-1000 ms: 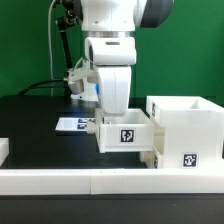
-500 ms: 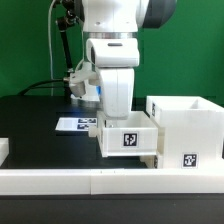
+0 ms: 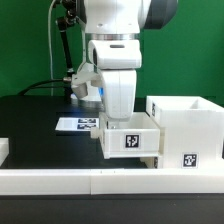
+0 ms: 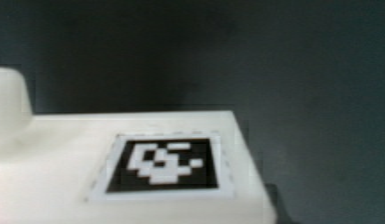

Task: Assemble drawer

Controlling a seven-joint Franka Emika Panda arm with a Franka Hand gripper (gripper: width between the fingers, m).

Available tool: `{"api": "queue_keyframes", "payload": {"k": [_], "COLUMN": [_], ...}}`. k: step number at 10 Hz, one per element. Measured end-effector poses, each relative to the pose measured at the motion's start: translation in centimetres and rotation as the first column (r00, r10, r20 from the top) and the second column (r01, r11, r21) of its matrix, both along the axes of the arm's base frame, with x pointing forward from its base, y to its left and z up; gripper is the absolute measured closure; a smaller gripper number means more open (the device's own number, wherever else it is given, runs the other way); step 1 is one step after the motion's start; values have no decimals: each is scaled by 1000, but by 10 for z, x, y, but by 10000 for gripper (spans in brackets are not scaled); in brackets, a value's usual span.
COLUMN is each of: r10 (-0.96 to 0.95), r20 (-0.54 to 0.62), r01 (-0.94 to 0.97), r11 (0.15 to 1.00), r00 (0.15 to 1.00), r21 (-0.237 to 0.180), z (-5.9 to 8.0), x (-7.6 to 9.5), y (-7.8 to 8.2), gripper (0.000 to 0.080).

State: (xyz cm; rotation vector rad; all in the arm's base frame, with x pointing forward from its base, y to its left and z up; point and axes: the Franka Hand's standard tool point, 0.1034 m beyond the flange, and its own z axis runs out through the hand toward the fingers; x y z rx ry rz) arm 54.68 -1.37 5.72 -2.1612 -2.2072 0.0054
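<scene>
A small white tray [image 3: 132,138] with a black-and-white tag on its front sits under my hand, just to the left of the tall white shell [image 3: 185,125] in the exterior view, its right edge at the shell's wall. My gripper [image 3: 118,118] reaches down into the tray from above. Its fingertips are hidden behind the tray's rim, and the tray travels with it. In the wrist view a tagged white face [image 4: 166,163] fills the lower half, blurred. A white piece [image 3: 150,160] shows just below the tray at the shell's foot. I cannot tell what it is.
Low white border rails [image 3: 100,182] run along the front. The marker board [image 3: 78,124] lies flat on the black table behind the tray. A white block [image 3: 3,150] sits at the exterior view's left edge. Cables hang behind the arm.
My gripper and the tray have moved together a little toward the exterior view's right and slightly down, closer to the shell. The shell has not moved.
</scene>
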Motion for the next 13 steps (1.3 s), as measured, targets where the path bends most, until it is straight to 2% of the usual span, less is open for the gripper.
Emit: {"api": "queue_keyframes", "payload": {"k": [8,13], "r10": [13,25], "r20": [0,3], "r01": [-13,-25], "r11": [1000,1000], "r00": [1000,1000], "r21": [7,0], "z": [-1,0], "x": [-4,-3], "y": [10,11], "gripper": [757,757]}}
